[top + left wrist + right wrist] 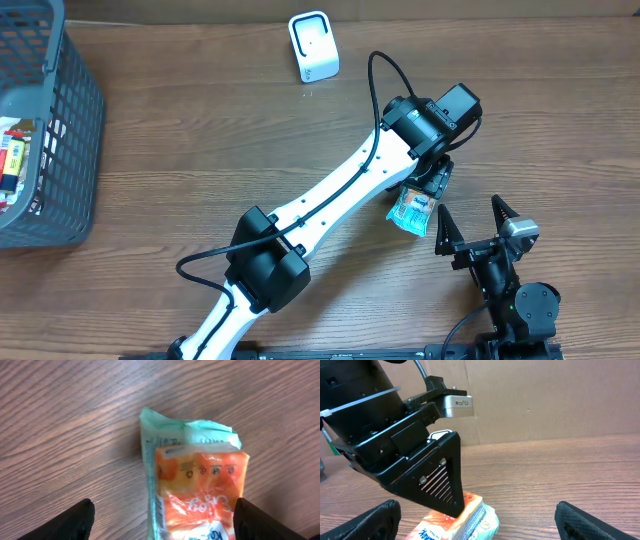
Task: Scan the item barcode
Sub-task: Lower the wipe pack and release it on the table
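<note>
The item, an orange and mint-green packet (410, 212), lies flat on the wooden table. My left gripper (428, 183) hangs open directly over it. In the left wrist view the packet (200, 485) sits between the two dark fingers; the right fingertip (250, 517) is at the packet's edge and the left one stands well clear. I cannot make out a barcode. From the right wrist view a left finger (437, 477) reaches down onto the packet (472, 522). My right gripper (480, 228) stands open just right of the packet, holding nothing.
A white scanner (313, 46) stands at the back of the table. A grey mesh basket (62, 130) with several items fills the far left. A cardboard wall (545, 400) closes off the back. The left arm (330, 200) stretches diagonally across the middle.
</note>
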Robot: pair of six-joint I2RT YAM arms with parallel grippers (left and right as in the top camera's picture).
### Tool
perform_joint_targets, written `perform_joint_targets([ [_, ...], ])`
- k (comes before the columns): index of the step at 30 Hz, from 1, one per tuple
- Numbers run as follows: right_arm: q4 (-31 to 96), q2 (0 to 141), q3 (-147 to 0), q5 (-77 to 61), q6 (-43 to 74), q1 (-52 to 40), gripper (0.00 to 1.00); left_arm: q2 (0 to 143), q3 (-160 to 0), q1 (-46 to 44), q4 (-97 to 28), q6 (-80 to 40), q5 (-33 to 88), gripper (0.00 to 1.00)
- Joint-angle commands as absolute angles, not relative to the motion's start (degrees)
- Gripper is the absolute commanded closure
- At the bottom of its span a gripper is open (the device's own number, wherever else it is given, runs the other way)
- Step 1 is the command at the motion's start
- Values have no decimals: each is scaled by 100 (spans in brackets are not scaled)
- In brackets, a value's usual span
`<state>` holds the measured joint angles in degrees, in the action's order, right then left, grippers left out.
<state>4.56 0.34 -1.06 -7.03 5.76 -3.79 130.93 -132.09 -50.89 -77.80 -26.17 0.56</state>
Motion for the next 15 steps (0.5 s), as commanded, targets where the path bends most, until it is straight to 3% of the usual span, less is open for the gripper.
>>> perform_joint_targets([
  [1,425,23,-45,-628,534,-362,0,13002,-13257,-5127,-7754,-2418,285,24],
  [8,425,23,-45,-628,534,-362,0,13002,-12685,-5179,-7485,-2421,263,25],
  [9,425,23,-45,-628,534,-362,0,13002,-12567,-5179,-7417,-2421,274,28],
  [12,425,23,-45,-628,534,-362,0,13002,-12289,-5177,-7277,-2421,303,49],
  [15,425,23,-45,-628,534,-362,0,12997,-12283,-5172,-7277,-2421,303,55],
])
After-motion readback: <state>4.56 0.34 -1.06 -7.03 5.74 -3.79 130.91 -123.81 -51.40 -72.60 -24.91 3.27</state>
